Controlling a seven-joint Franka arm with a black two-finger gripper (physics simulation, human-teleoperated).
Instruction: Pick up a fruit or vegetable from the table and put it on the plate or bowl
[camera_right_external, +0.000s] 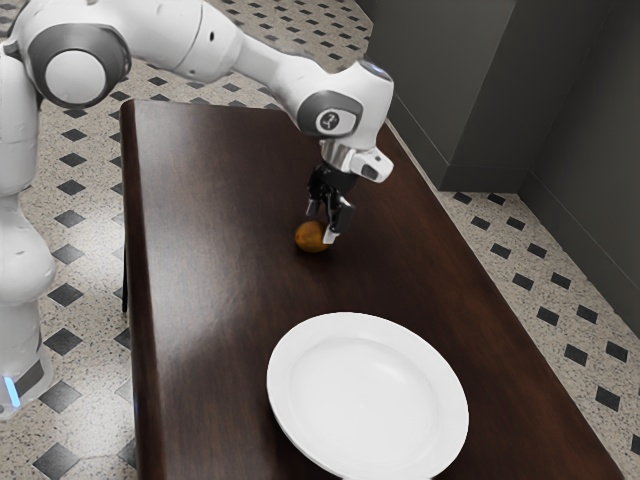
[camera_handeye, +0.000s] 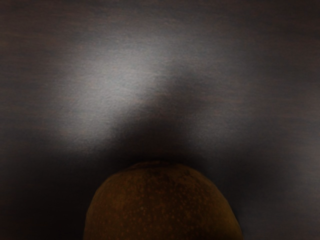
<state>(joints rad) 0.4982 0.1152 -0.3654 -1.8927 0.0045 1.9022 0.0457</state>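
Note:
A small brown fruit (camera_right_external: 310, 238), rough-skinned like a kiwi, lies on the dark wooden table (camera_right_external: 200, 260) near its middle. My gripper (camera_right_external: 323, 224) is lowered straight onto it, open, with one finger (camera_right_external: 333, 228) at the fruit's near right side and the other behind it. In the wrist view the fruit (camera_handeye: 161, 205) bulges up large right under my hand, with bare table beyond it. A white plate (camera_right_external: 367, 393) sits at the table's near end, toward the exterior view's lower right, well apart from the fruit.
The table's long edges run well clear on both sides of the plate. A dark grey wall (camera_right_external: 480, 90) stands past the table at the exterior view's right. Tiled floor (camera_right_external: 560, 300) surrounds the table.

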